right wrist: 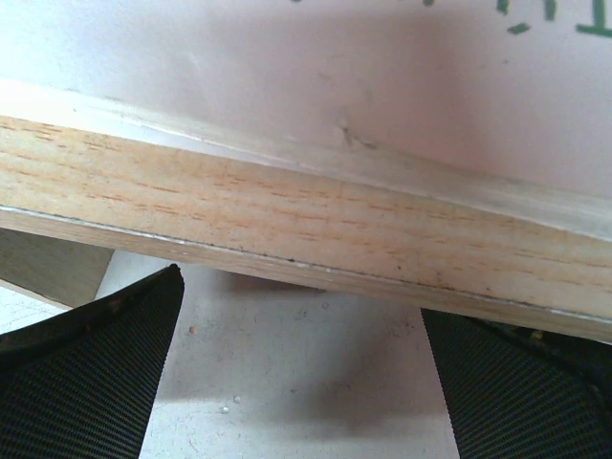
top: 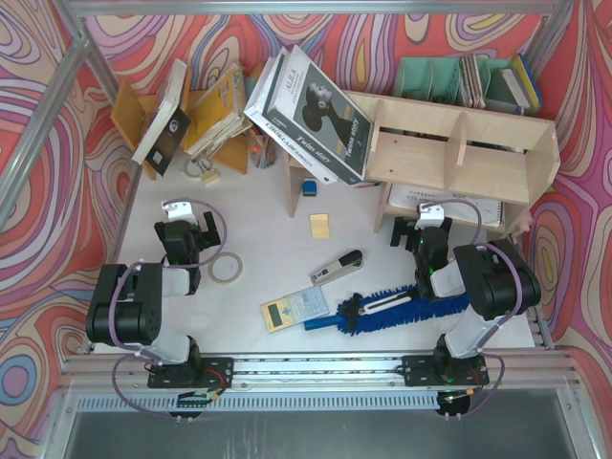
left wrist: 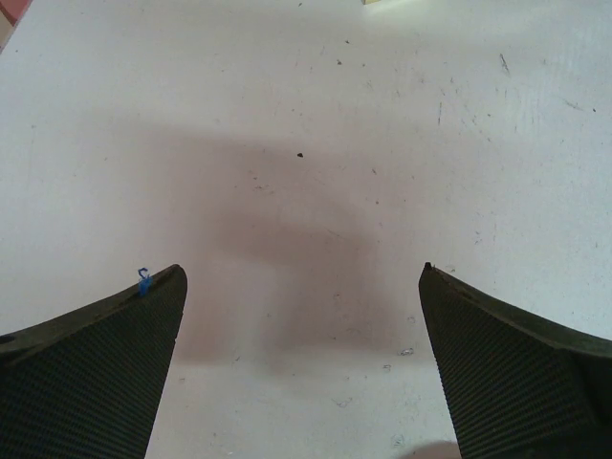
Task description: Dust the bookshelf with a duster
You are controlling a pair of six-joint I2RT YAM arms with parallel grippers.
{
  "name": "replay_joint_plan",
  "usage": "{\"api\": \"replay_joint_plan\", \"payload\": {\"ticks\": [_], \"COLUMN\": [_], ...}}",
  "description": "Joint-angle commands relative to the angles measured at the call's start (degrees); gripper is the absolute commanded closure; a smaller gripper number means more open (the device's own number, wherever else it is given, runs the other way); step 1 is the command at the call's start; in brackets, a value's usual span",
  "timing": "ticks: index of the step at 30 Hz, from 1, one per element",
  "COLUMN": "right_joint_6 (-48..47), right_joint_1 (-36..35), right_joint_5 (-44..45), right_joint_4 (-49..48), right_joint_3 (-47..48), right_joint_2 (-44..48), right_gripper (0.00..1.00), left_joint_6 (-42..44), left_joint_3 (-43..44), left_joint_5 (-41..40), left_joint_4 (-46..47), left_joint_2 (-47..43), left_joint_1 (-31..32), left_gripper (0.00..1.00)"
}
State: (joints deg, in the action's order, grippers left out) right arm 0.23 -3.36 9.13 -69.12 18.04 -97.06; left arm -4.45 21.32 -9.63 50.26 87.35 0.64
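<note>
The duster [top: 368,317] lies flat on the white table near the front edge, its fluffy blue head running left to right beside my right arm's base. The pale plywood bookshelf [top: 459,143] stands at the back right. My right gripper [top: 416,232] is open just in front of the shelf's lower board. In the right wrist view that board's wooden edge [right wrist: 287,215] crosses right above the gripper [right wrist: 301,287], with nothing between the fingers. My left gripper [top: 186,234] is open over bare table [left wrist: 306,124]; a speck of blue fluff [left wrist: 143,282] clings to its left fingertip.
Big books [top: 316,115] lean against the shelf's left end. An orange-brown rack [top: 206,115] stands back left, green file holders [top: 440,76] behind the shelf. On the table lie a tape ring [top: 227,268], a black-and-silver tool [top: 337,268], a yellow-and-blue calculator [top: 295,309] and a yellow note [top: 319,225].
</note>
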Motion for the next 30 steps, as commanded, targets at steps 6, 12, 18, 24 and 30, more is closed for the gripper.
{"api": "replay_joint_plan", "payload": {"ticks": [6,12,18,24,30], "right_joint_6": [-0.19,-0.14,-0.08,-0.05,-1.07], "right_joint_1": [0.11,0.12,0.11,0.13,0.16], "right_joint_5": [0.20,0.19,0.21,0.10,-0.77], "right_joint_4": [-2.25,-2.25,-2.29,-2.33,-3.65], "right_joint_3": [1.03,1.03,1.06,1.04,0.25], "right_joint_2": [0.53,0.55,0.41,0.52,1.16], "right_gripper": [0.01,0.01,0.01,0.01,0.01], "left_joint_6": [0.61,0.74,0.85,0.70,2.25], "left_joint_3": [0.63,0.65,0.56,0.55,-1.92], "left_joint_5": [0.58,0.74,0.84,0.63,3.01], "left_joint_4": [-0.25,-0.29,-0.25,-0.18,2.96], "left_joint_2": [0.36,0.37,0.28,0.28,-1.34], "left_joint_1": [-0.19,-0.21,-0.21,-0.21,0.24], "left_gripper": [0.02,0.02,0.02,0.02,0.02]}}
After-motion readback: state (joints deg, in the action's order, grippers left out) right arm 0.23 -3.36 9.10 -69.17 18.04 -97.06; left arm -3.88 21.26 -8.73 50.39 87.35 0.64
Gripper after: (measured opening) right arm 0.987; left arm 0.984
